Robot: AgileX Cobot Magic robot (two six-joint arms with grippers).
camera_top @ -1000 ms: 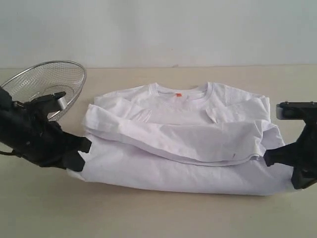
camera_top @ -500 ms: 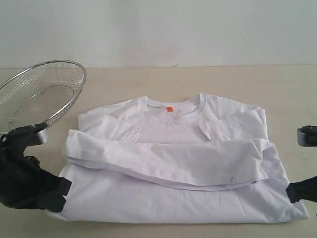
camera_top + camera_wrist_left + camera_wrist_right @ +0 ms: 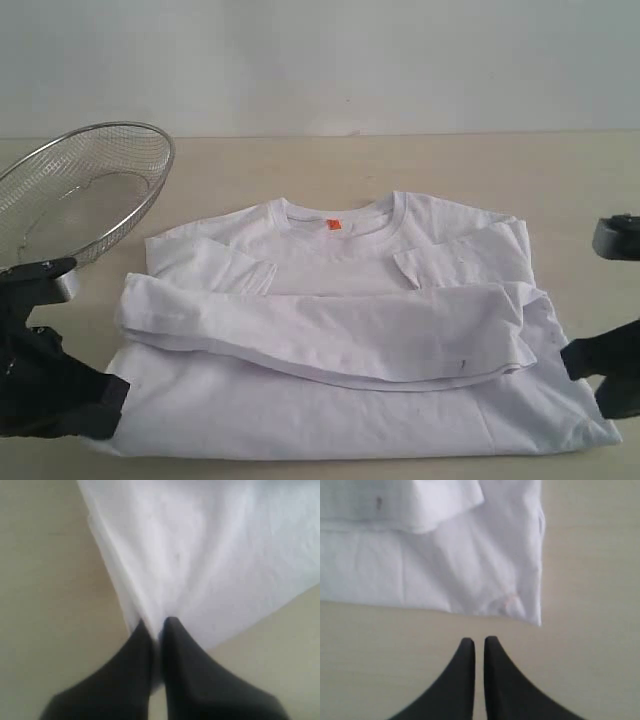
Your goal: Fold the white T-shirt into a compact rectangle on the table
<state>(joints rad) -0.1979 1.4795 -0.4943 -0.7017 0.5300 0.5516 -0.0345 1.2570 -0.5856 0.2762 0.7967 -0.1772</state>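
Pinching the white T-shirt: left pincer.

Basket cut by left edge, right gripper by right edge; wrist views soft.

Backed by a plain, pale grey-white wall, unmarked; met along a straight level line by a broad beige table, matte; lit softly and evenly; seen as the same flat beige in both wrist views.
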